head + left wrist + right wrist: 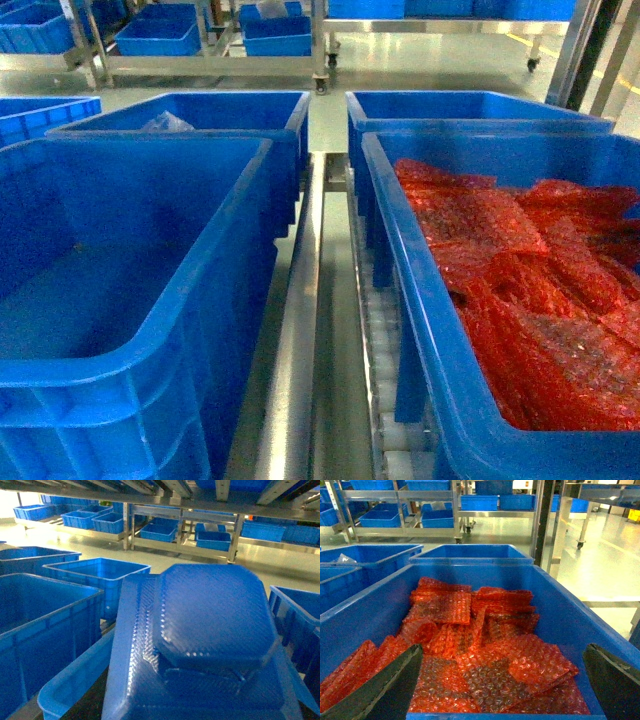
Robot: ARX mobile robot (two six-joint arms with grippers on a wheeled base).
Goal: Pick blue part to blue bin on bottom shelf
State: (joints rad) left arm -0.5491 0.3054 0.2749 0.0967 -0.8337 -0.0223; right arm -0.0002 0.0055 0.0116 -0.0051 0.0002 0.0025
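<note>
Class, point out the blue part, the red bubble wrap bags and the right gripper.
blue part (pixel 210 615): left wrist view, its raised top face.
red bubble wrap bags (pixel 485 645): right wrist view, middle of the pile.
right gripper (pixel 500 680): right wrist view, midway between the fingertips.

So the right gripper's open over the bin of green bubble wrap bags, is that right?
Not quite: the bags are red, not green, as the right wrist view shows. The rest holds: the right gripper is open over that bin.
</note>
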